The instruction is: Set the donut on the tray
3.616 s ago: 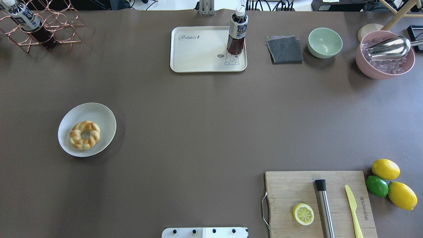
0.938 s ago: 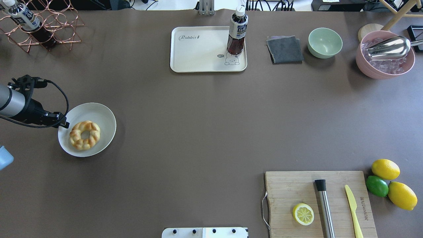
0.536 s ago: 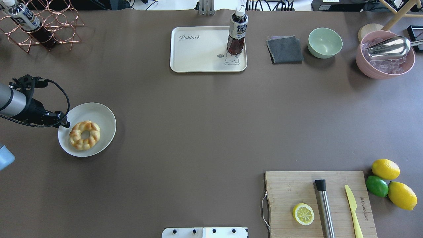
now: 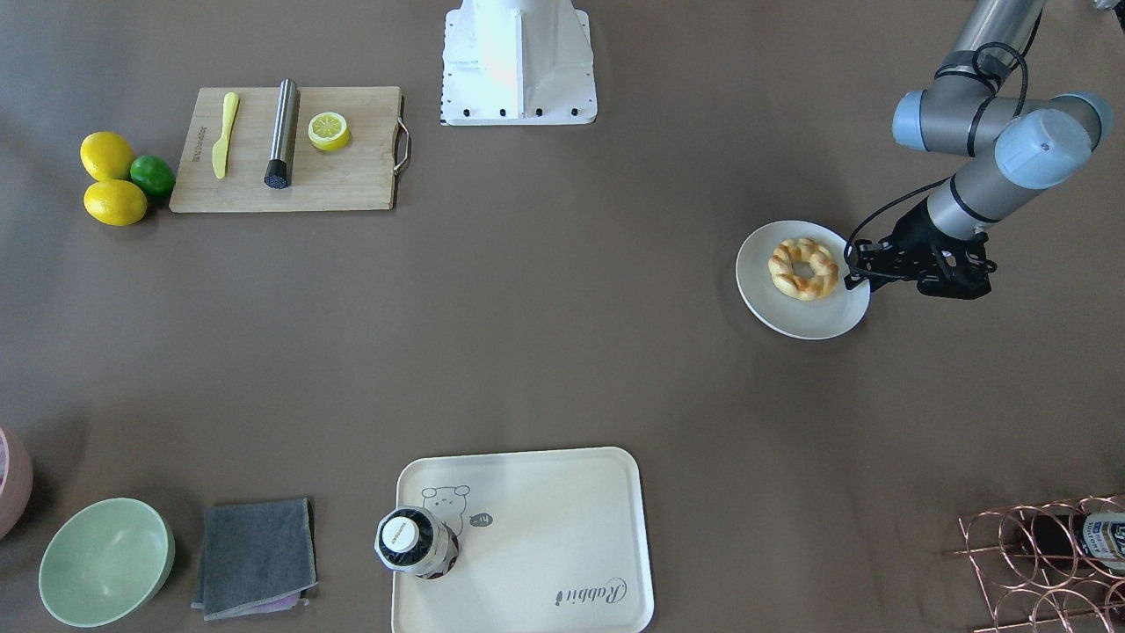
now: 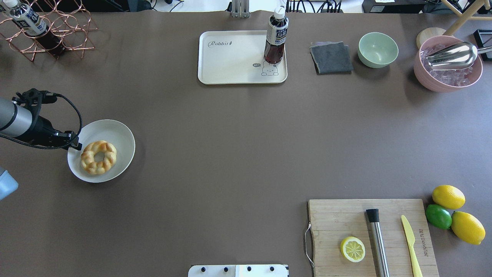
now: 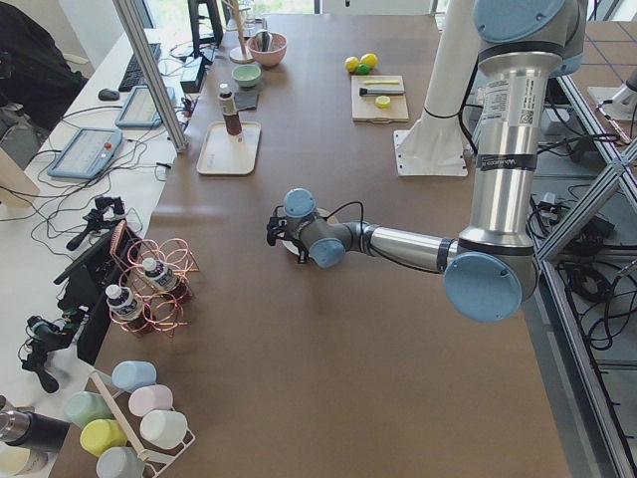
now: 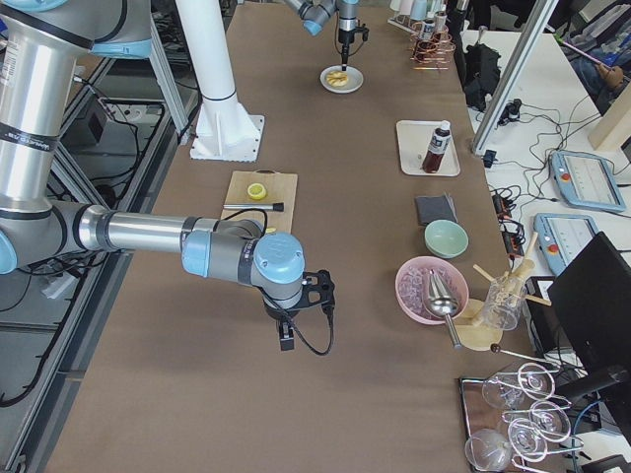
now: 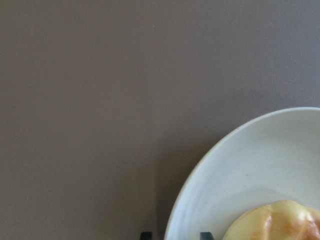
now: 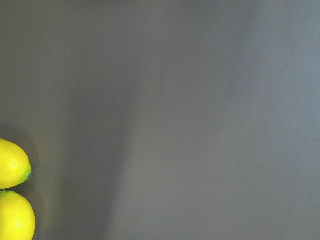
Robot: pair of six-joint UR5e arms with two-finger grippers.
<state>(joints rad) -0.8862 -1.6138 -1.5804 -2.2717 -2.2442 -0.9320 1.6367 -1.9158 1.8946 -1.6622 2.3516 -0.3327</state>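
The donut [image 5: 98, 157] lies on the round plate [image 5: 119, 134], and the tray [image 5: 230, 61] is well apart from that plate. The left gripper [image 5: 75, 143] hovers at the plate's rim, jaws narrowly parted and empty. Closing here, it would likely grip the rim of the plate.

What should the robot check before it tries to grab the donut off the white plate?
1. Donut free to pick: the donut lies alone on the plate, nothing touching it. Ok.
2. Left end effector over the donut: it hangs at the plate's rim, beside the donut. Not ok.
3. Left end effector open: the wrist view shows two fingertips apart with nothing held. Ok.
4. Room on the tray: only a bottle stands in one corner, the rest is bare. Ok.
5. Right end effector out of the way: it is at the table's far end. Ok. Open or shut: cannot tell.
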